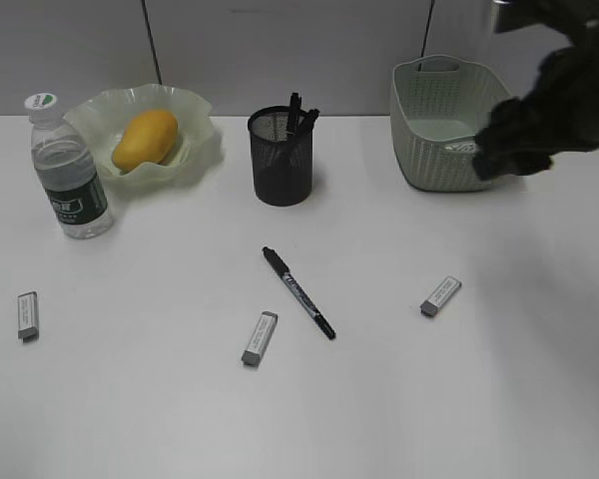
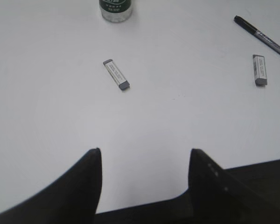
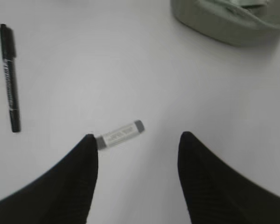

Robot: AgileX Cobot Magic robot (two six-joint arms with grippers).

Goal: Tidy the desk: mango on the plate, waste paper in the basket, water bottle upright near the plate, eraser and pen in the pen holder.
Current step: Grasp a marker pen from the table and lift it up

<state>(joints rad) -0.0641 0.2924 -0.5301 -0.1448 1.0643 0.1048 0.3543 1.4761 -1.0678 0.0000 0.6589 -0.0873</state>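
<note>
In the exterior view, the mango (image 1: pixel 145 139) is seen on the plate (image 1: pixel 202 112), with the water bottle (image 1: pixel 68 170) upright just beside it. The pen holder (image 1: pixel 281 160) already carries pens. On the desk (image 1: pixel 379 399), one pen (image 1: pixel 298 291) and three erasers are left. Something pale is glimpsed inside the basket (image 1: pixel 444 125), probably the waste paper.

In the left wrist view, the left gripper (image 2: pixel 144 161) is held parted and empty; the left eraser (image 2: pixel 116 74) lies ahead of it.

In the right wrist view, the right gripper (image 3: pixel 136 144) is spread wide, empty; the right eraser (image 3: pixel 119 134) lies near its left finger.
</note>
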